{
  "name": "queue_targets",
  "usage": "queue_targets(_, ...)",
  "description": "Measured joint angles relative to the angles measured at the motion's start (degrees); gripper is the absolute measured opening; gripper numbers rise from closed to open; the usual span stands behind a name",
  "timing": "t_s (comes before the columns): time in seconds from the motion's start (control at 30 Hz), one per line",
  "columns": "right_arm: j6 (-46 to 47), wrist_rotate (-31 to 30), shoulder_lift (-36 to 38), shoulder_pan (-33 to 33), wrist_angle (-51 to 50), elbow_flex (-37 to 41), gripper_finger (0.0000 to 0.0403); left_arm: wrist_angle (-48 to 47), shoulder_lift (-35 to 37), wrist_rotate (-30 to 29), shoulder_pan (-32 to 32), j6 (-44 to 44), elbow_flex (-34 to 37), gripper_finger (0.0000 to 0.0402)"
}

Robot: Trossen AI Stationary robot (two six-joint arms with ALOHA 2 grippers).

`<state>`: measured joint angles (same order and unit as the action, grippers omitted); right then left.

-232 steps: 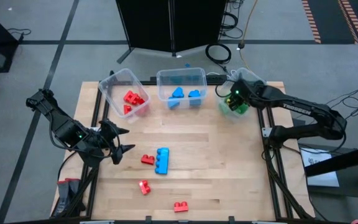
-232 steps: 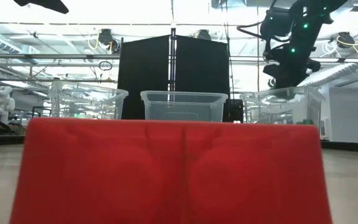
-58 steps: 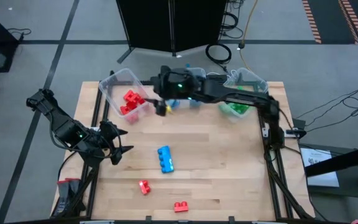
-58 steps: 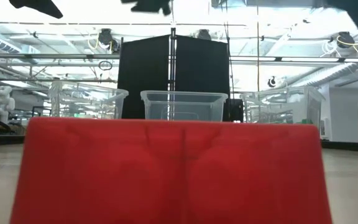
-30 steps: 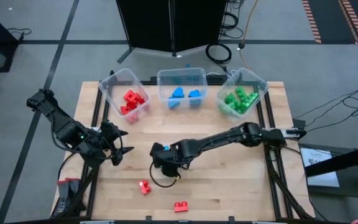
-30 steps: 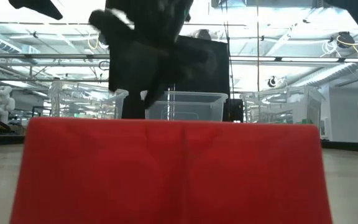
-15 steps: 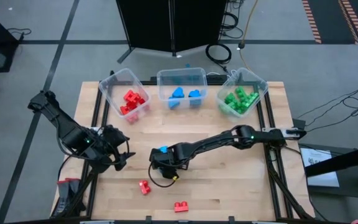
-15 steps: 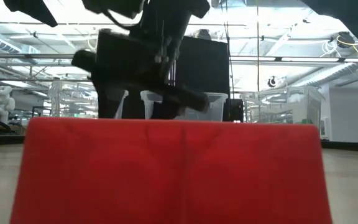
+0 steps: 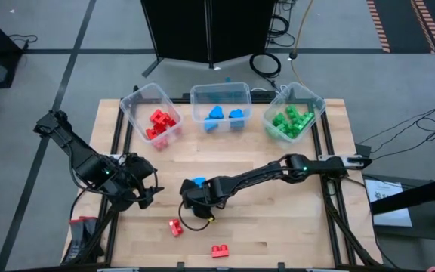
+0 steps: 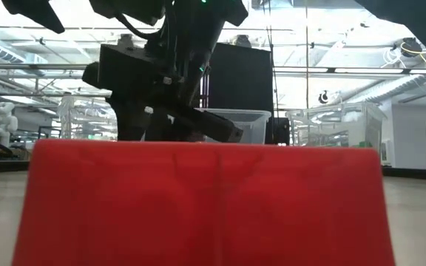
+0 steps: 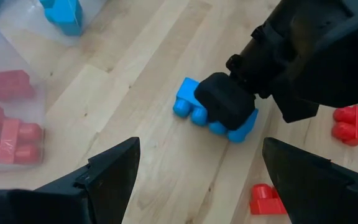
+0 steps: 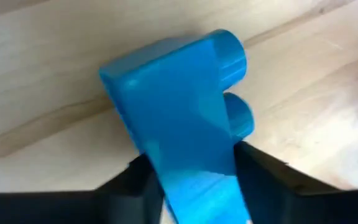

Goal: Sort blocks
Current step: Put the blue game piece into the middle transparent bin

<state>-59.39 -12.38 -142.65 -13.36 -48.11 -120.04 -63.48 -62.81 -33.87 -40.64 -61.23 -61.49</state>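
Observation:
A long blue studded block (image 9: 197, 183) lies mid-table, and my right gripper (image 9: 195, 196) stands over it, shut on it; the left wrist view shows the block (image 11: 188, 106) under that gripper (image 11: 229, 106). My left gripper (image 9: 151, 189) hovers open to the block's left, and the block lies ahead of its spread fingers (image 11: 197, 180). Two small red blocks (image 9: 175, 227) (image 9: 219, 250) lie on the table near its near edge. One of the red blocks (image 10: 205, 203) fills the foreground of the low view. My right gripper pinches the blue block between its two fingers (image 12: 135, 180), which lie across its length, coming from above and slanting from the table's right. The block's studded end (image 12: 229, 62) sticks out past the fingers. Whether it is off the wood, I cannot tell.
Three clear bins stand along the far edge: one with red blocks (image 9: 151, 113), one with blue blocks (image 9: 220, 104), one with green blocks (image 9: 294, 113). The right arm stretches across the table's middle from the right. Bare wood lies right of the red blocks.
My right gripper has come down over the blue block and shifted a long way toward the table's left and near edges. My left gripper has moved a little toward the near edge, closer to the blue block. One red block is gone from beside the blue block; the other two have stayed put.

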Motion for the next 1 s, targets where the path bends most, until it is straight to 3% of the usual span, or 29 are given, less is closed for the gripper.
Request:
queue_targets(0.17,2.3,-1.8,1.8,-0.2,-0.4,0.1,0.0073,0.0,0.0,0.0,0.0,0.0,0.0,0.0336)
queue_targets(0.33,8.1,-0.5,5.3,0.5,-2.0,0.7,0.0010,0.0,0.0,0.0,0.0,0.1,0.0,0.0336)
queue_targets(0.7,20.4,-1.2,18.2,6.7,-3.5,0.5,0.0005,0.0,0.0,-0.1,0.0,0.1,0.0,0.0336)
queue_targets(1.0,25.5,-3.4,28.6,15.5,-0.7,0.4,0.0002,0.0,0.0,-0.6,0.0,0.1,0.0,0.0336)
